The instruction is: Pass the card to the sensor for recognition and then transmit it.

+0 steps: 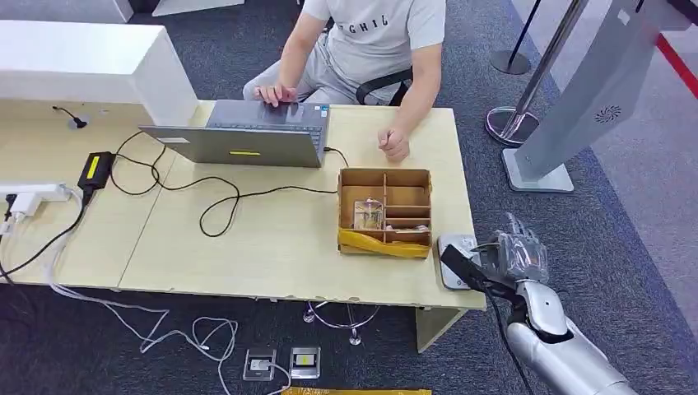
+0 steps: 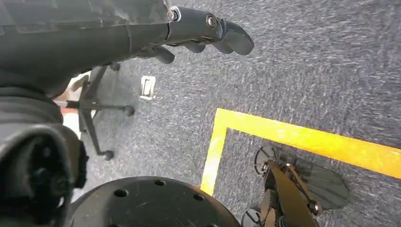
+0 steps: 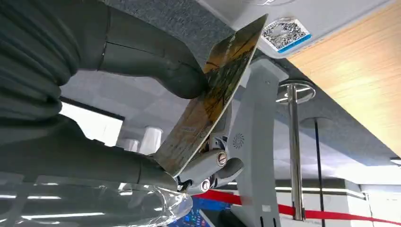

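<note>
1. A pale wooden bench (image 1: 272,239) fills the middle of the head view, with dark grey carpet around it.
2. The robot's right hand (image 1: 514,255) is raised just off the bench's near right corner, at the end of a silver arm that comes in from the lower right.
3. In the right wrist view, the right hand (image 3: 156,127) grips a card (image 3: 213,94) between the thick grey thumb and the darker fingers (image 3: 213,165). The card is tilted and shows a worn yellow and brown print.
4. A flat grey sensor pad (image 1: 455,255) lies on the near right corner of the bench, just beside the right hand. In the right wrist view a white sensor body with a QR sticker (image 3: 285,34) sits close to the card's far edge; whether they touch cannot be told.
5. A brown cardboard box with compartments (image 1: 385,211) stands on the bench, just left of the sensor pad.
6. An open grey laptop (image 1: 247,136) sits at the far side of the bench. A seated person (image 1: 370,49) in a grey shirt rests one hand on its keyboard.
7. The left hand (image 2: 208,33) hangs over the carpet near a yellow floor line (image 2: 283,137). Its fingers are held open and hold nothing.
</note>
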Available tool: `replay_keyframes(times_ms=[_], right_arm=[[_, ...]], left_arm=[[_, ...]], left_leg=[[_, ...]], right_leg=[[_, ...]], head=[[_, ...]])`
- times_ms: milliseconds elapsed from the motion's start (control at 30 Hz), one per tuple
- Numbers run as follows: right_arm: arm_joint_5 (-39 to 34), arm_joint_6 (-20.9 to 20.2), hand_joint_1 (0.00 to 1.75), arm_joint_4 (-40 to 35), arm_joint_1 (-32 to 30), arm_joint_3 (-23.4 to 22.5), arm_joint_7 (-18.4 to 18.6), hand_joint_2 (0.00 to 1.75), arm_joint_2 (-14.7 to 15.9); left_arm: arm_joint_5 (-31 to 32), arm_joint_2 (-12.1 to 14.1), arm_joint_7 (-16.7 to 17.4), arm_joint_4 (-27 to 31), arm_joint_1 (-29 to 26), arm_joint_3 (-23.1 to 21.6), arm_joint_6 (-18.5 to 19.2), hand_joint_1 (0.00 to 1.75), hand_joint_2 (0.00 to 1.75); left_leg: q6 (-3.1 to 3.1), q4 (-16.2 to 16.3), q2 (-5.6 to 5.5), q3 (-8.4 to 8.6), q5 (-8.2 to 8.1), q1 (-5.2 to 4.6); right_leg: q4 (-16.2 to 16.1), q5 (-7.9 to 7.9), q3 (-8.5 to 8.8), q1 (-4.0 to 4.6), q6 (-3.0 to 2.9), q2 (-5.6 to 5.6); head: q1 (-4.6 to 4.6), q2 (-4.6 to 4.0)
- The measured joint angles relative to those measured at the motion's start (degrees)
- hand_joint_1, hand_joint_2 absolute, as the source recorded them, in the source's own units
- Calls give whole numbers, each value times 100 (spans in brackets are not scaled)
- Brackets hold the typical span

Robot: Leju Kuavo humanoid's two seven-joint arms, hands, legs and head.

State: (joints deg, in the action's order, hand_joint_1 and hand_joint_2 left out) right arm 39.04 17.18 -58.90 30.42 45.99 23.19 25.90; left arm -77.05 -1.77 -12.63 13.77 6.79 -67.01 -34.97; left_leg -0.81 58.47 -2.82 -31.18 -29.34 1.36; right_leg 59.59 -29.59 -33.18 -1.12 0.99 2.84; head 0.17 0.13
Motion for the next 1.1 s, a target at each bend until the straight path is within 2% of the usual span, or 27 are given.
replay_keyframes(times_ms=[200, 300, 633, 1100], right_arm=[[0, 2, 175, 11, -4, 9, -29, 175, -11], [-77, 151, 175, 94, -33, 105, -173, 175, -149], [-173, 216, 175, 337, -51, 166, -321, 175, -300], [-361, 328, 175, 514, -47, 168, -264, 175, -396]], left_arm=[[-2, 0, 51, 0, 0, 31, 0, 0, 0], [-2, 0, 166, 0, 0, 61, 20, 0, 0], [44, 2, 295, 0, 1, 59, 4, 0, 0], [0, 4, 315, 0, 1, 50, -2, 0, 0]], left_leg=[[0, 0, 0, 0, 0, 0], [0, 0, 1, 2, 0, 1], [0, 0, 3, 16, 0, 0], [0, 0, 7, 45, 0, -1]], right_leg=[[0, 0, 0, 0, 0, 0], [0, 0, 2, 1, 0, 1], [0, 0, 14, 1, 0, 3], [-1, 2, 41, 1, 3, 11]], head=[[0, 0], [-2, 0], [0, 0], [0, 0]])
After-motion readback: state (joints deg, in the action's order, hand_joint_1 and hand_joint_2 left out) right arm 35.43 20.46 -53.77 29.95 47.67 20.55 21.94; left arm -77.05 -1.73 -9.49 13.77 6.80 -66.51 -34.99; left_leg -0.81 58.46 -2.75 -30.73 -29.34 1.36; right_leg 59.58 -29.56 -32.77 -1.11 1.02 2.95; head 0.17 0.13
